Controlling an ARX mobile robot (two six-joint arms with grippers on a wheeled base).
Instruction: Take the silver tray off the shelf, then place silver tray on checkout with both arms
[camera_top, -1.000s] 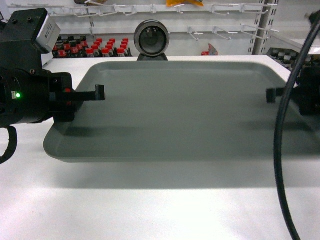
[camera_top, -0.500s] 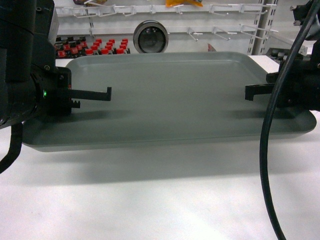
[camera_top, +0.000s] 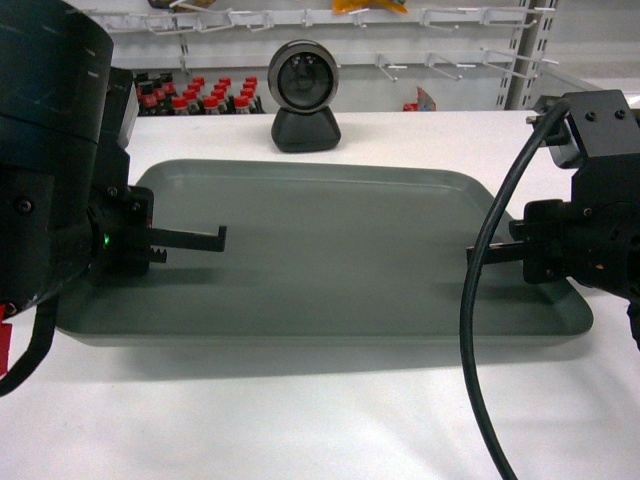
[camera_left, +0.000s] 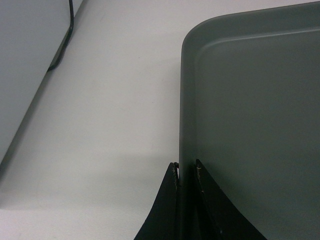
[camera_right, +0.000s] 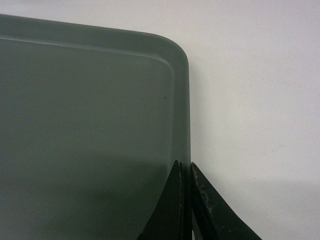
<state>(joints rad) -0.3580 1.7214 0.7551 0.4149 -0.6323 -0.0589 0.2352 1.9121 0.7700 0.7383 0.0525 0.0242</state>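
Observation:
The silver tray lies level and low over the white checkout, casting a shadow along its front edge; I cannot tell whether it touches the counter. My left gripper is shut on the tray's left rim. The left wrist view shows its jaws pinching the thin rim of the tray above the checkout. My right gripper is shut on the right rim, its jaws closed on the tray edge beside the checkout. The shelf is in view.
A round black-and-silver camera device stands on the counter just behind the tray. Behind it are red-capped bottles and white peg hooks. A thick black cable loops in front of my right arm. A grey panel borders the counter's left.
The tray has come down and away from the head camera with both grippers still clamped on it. The camera device's base, hidden before, now shows behind the rim.

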